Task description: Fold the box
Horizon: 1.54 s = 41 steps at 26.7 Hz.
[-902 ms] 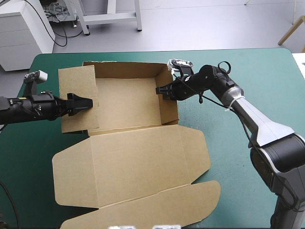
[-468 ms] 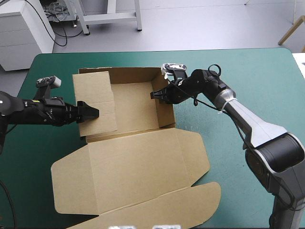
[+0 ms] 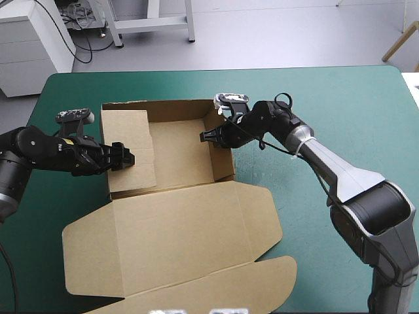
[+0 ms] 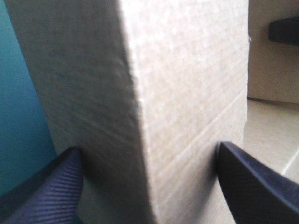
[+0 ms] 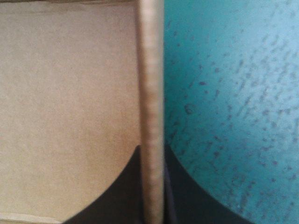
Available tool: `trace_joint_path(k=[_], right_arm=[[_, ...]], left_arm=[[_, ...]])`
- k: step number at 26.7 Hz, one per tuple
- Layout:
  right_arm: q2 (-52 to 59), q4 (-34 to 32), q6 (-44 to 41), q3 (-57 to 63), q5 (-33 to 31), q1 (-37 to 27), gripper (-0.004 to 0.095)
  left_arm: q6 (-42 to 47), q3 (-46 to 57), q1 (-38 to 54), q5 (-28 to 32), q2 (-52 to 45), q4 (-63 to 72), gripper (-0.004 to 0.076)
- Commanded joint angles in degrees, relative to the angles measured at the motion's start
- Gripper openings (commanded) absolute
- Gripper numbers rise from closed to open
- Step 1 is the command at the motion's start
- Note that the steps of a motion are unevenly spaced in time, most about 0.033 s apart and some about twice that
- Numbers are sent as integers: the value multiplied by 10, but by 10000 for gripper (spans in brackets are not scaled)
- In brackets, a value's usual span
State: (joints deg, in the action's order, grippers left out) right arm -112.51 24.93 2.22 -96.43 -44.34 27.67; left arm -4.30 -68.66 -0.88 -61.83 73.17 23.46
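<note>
Judging by how the board stands, the box [image 3: 177, 216] is about half made. It lies in the middle of the desk [image 3: 327, 98], with the far wall [image 3: 163, 105] and the right wall [image 3: 224, 157] raised, while the lid [image 3: 190, 248] is flat on the near side, its flaps spread out. The right tool [image 3: 208, 137] is pressed nearly together and pinches the top edge of the right wall, holding it upright. The left tool [image 3: 124, 157] is spread; the left wall [image 3: 131, 147], bent over double, sits between its fingers and touches both. I think what is left is to press this doubled wall down inside the box, as is already done with the wall in the right tool. Whether the bent part already reaches the box floor I cannot tell, because it covers that place itself. Ahead of the left tool the board hides almost everything, and the nearest lid flap is cut off.
</note>
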Motion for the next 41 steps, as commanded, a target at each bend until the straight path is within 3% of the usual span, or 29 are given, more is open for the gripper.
trace_joint_path(k=[1,10,13,20,22,29,34,41], right_arm=[[30,13,-9,-15,22,15,-18],[29,-22,-40,-15,24,39,-18],[29,-22,-43,-15,23,42,-18],[29,-21,-47,-15,18,42,-18],[29,-20,-47,-15,16,42,-18],[31,-24,-47,-15,11,42,-18],[45,-76,-64,-18,-34,33,-18],[92,-141,-75,-19,-167,-59,-19]], left_arm=[[43,-16,-14,22,-9,-29,535],[123,-16,-50,-4,26,-129,431],[156,-16,-62,-7,31,-175,337],[212,-16,-88,-3,34,-249,37],[218,-16,-91,-3,34,-258,-8],[226,-19,-91,-5,44,-270,-10],[221,-63,-91,-42,85,-260,-10],[206,-240,-143,-118,221,-243,-10]])
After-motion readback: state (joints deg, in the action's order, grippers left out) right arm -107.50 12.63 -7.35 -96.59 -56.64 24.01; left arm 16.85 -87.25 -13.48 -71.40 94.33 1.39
